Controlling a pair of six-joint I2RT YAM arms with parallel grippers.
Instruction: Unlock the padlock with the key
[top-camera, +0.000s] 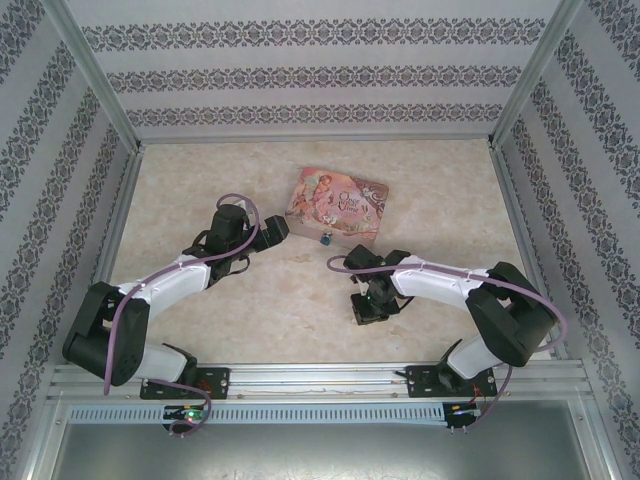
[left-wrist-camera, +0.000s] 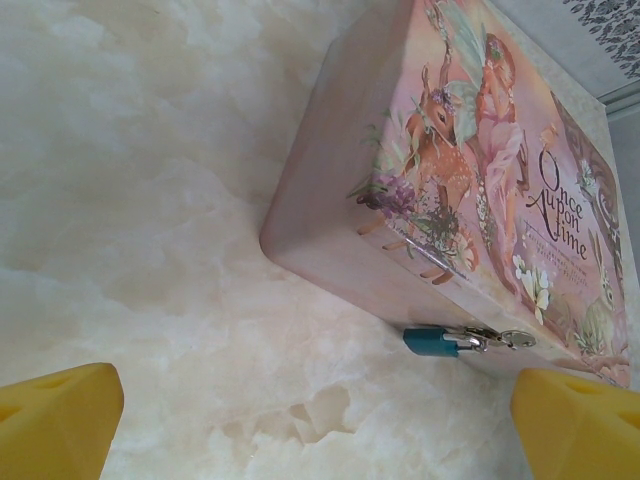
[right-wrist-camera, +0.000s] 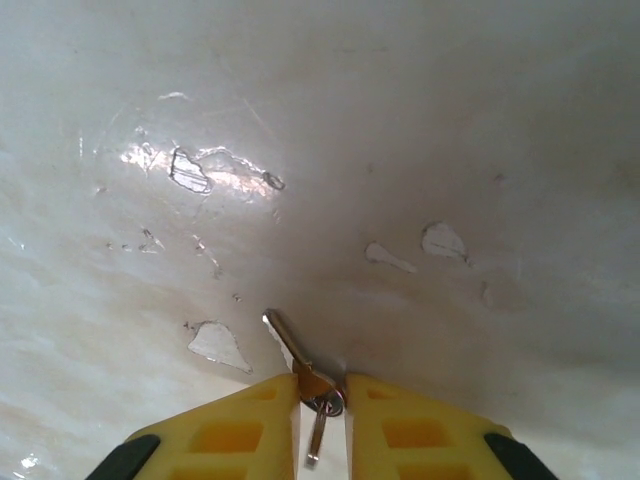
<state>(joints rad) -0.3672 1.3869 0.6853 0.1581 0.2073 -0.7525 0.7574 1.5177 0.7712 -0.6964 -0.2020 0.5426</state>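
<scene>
step: lifting the key (right-wrist-camera: 295, 352) off the table (right-wrist-camera: 420, 130) was in hand
right gripper (right-wrist-camera: 322, 400): pinched narrowly on the key's head
left gripper (left-wrist-camera: 318, 425): spread wide, empty
padlock (left-wrist-camera: 432, 342): hung locked on the pink tin (left-wrist-camera: 470, 200) front
next: probably raise the key and line its blade up with the keyhole
count: two keys, one padlock, one pink tin

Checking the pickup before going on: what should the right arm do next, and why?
Probably lift slightly: the right gripper looks closed on the key, whose blade rests on the table, while the padlock hangs at the pink tin's front.
</scene>
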